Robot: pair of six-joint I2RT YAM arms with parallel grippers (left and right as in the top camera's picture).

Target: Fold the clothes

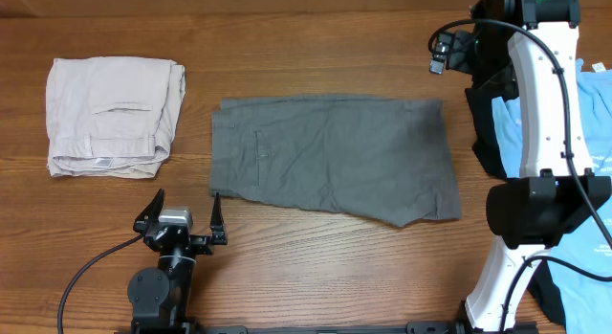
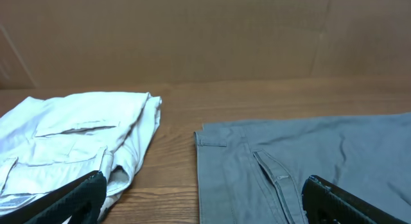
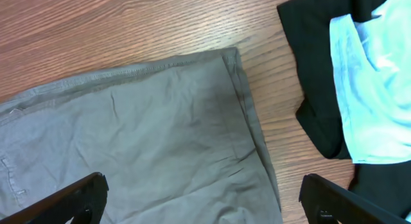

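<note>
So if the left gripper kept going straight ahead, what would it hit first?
Probably the brown panel behind the table; the left gripper, wide open, would pass above both the beige shorts and grey shorts. Depth is unclear.

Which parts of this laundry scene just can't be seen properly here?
Black fabric garment: overhead, mostly covered by the white right arm and the light-blue printed T-shirt.
That T-shirt's print: overhead, cut by the right edge.
Folded beige shorts: left wrist view, near edge behind the left tool's finger.
Grey woven shorts: right wrist view, waistband beyond the left edge.
</note>
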